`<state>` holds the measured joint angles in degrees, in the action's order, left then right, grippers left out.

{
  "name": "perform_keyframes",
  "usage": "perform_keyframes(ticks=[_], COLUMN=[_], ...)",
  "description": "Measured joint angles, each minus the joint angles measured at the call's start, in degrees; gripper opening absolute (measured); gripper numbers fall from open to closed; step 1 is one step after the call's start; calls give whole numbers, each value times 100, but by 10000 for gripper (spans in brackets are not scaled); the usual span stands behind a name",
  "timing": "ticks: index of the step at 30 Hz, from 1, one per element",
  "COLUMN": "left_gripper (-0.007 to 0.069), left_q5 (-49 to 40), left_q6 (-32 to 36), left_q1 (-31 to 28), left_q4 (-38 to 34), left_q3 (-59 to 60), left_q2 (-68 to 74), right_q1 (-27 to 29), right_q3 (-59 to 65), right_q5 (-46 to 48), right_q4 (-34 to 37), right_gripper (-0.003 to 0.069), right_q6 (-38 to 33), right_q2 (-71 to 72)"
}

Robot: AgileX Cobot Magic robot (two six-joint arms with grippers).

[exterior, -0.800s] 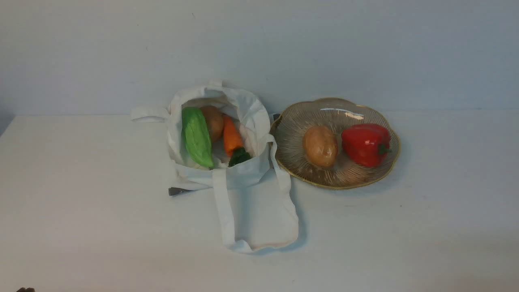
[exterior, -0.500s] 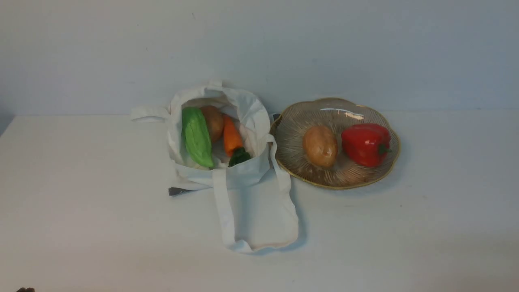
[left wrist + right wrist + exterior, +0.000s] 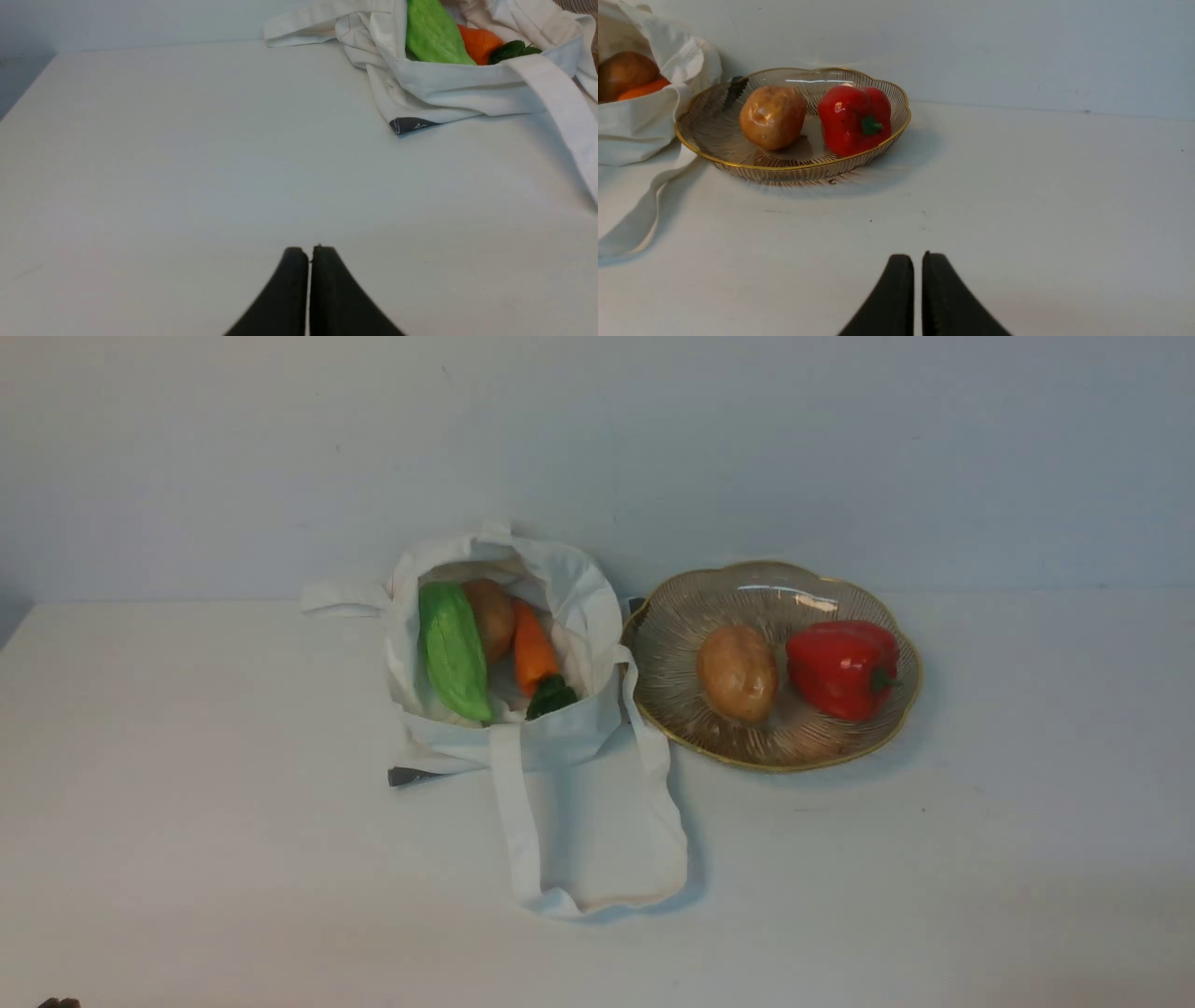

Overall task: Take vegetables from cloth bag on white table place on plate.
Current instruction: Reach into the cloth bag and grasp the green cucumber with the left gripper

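Although a glossy brown oval potato [image 3: 738,673] and a shiny red bell pepper with a green stem [image 3: 843,669] already sat on the round ribbed glass plate with the wavy gold rim [image 3: 773,769], the emptying of the soft off-white cloth bag [image 3: 569,739] looked only partly done. Inside its open mouth lay a light-green oblong cucumber [image 3: 454,651], a darker brown round potato [image 3: 492,619] and an orange carrot with a dark-green top [image 3: 535,653].

The step in hand seemed to be between picks, with the next vegetable yet to be fetched. That move probably called for the left arm to reach forward over the white table [image 3: 233,756], part its fingers above the bag and go down around one piece without catching the cloth.

The left gripper [image 3: 308,254] had its fingers together with nothing between them, well apart from the bag and the vegetables, which lay ahead and toward the robot's right. The right gripper's fingers [image 3: 900,268] also stood together but for a sliver, gripping nothing, short of the plate.
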<state>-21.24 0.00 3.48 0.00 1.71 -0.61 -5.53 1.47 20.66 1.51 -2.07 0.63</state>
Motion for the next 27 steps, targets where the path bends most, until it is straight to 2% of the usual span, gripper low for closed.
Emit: perform_keyframes(ticks=[15, 17, 19, 22, 25, 27], left_gripper=[-5, -5, -5, -5, -5, -5], left_q5=[0, 0, 22, 39, 45, 60], left_q6=[0, -146, -384, -1254, -2158, -2357], left_q1=[0, 0, 0, 0, 0, 0], left_q4=[0, -193, -598, -2056, -3952, -4535], left_q3=[0, 0, 0, 0, 0, 0], left_q2=[0, 0, 0, 0, 0, 0], right_q1=[0, 0, 0, 0, 0, 0], right_q3=[0, 0, 0, 0, 0, 0], right_q5=[0, 0, 0, 0, 0, 0], right_q4=[0, 0, 0, 0, 0, 0], right_gripper=[22, 22, 22, 22, 22, 22], right_q6=[0, 0, 0, 0, 0, 0], right_q2=[0, 0, 0, 0, 0, 0])
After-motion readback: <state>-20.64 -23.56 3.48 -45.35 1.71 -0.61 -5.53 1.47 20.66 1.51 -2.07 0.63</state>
